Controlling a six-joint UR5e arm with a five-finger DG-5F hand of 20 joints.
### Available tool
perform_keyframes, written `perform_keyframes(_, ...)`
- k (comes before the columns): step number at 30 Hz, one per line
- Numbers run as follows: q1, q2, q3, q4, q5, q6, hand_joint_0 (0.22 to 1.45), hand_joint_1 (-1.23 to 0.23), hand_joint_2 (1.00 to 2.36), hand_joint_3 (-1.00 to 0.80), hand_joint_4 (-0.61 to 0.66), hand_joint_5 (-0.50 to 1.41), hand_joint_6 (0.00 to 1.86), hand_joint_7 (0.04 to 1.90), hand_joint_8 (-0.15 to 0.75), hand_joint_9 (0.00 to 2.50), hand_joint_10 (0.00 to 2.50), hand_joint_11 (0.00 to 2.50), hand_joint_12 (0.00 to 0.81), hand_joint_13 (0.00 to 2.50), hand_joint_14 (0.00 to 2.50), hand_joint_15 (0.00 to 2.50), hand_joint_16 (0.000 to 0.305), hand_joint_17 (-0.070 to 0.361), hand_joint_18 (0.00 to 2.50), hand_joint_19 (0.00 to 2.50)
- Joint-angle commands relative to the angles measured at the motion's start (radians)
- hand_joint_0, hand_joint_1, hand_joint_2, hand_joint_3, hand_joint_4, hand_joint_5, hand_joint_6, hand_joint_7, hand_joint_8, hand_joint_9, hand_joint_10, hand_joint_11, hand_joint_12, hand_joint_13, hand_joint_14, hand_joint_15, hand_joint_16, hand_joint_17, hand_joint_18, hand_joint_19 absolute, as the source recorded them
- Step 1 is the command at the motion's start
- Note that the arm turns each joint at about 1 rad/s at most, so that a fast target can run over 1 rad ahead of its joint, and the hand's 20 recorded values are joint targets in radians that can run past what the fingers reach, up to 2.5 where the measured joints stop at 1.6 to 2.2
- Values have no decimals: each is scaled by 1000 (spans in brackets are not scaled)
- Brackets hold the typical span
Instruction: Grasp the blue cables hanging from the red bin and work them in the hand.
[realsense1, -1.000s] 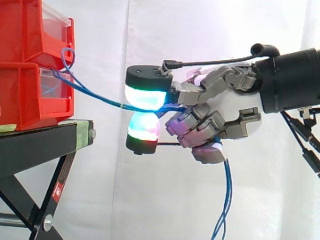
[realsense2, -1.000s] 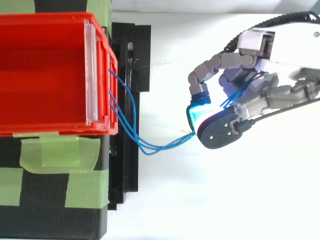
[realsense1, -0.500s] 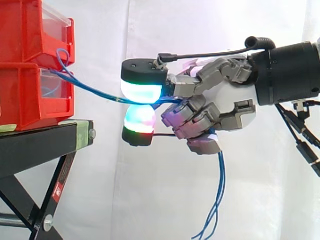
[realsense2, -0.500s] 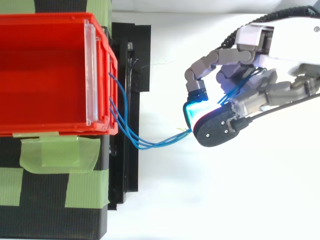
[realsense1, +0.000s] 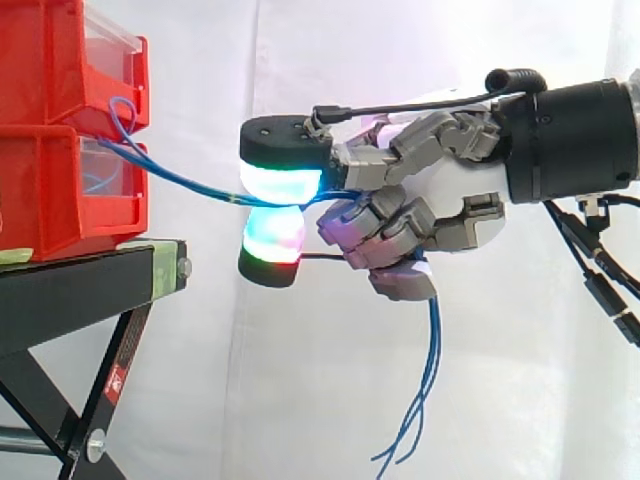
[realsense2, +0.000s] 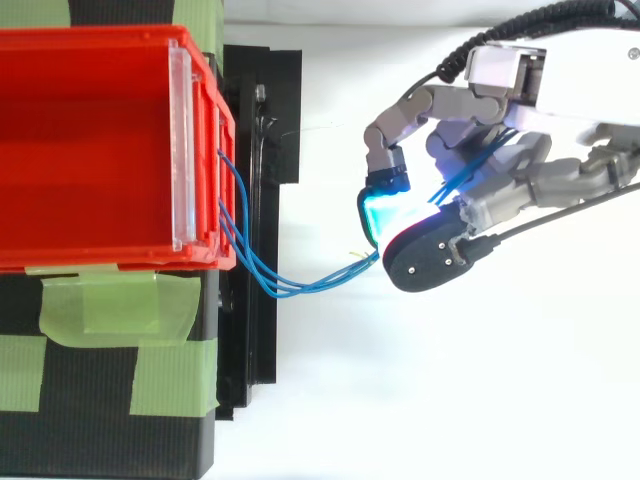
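Red plastic: bin (realsense2: 90, 140), stacked on a black stand (realsense1: 70, 290), front facing 3 o'clock in the top view.
Hand (realsense1: 455, 200): at 3 o'clock of the bin, apart from it. Its fingers (realsense1: 280, 182) are clamped on the blue cables (realsense1: 180, 179), two glowing pads pinching the strands.
Cables: run from the bin front to the pinch and through the palm, loose ends hanging toward 6 o'clock.
Handling: pinch firmly and roll the strands gently. Avoid hauling toward 3 o'clock, which would likely drag them from the bin.

Open room lies between the hand (realsense1: 455, 200) and the red bins (realsense1: 60, 150), crossed by the blue cables (realsense1: 200, 190).
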Motion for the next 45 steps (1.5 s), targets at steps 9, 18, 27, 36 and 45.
perform_keyframes(9, -10, 0, 2, 0, -17, 0, 977, -624, 1015, -649, 155, -108, 766, 1160, 504, 682, 2500, 2500, 584, 1071, 2500, 2133, 50, 111, 1465, 1039)
perform_keyframes(18, -11, 0, 2, 0, -17, 0, 988, -612, 1010, -785, 153, -117, 729, 1156, 501, 647, 2500, 2500, 582, 1044, 2500, 2126, 49, 110, 1447, 1063)
perform_keyframes(27, -11, 0, 2, 0, -17, 0, 928, -601, 1005, -869, 158, -120, 709, 1163, 503, 638, 2500, 2500, 578, 1034, 2500, 2108, 49, 110, 1433, 1065)
perform_keyframes(36, -11, -1, 2, 0, -17, 0, 891, -586, 1003, -928, 172, -126, 713, 1166, 509, 637, 2500, 2500, 580, 1031, 2500, 2108, 49, 109, 1428, 1041)
perform_keyframes(45, -11, 0, 2, -26, -76, -37, 873, -558, 1003, -922, 194, -117, 736, 1154, 517, 662, 2500, 2500, 577, 1052, 2500, 2096, 49, 109, 1441, 1005)
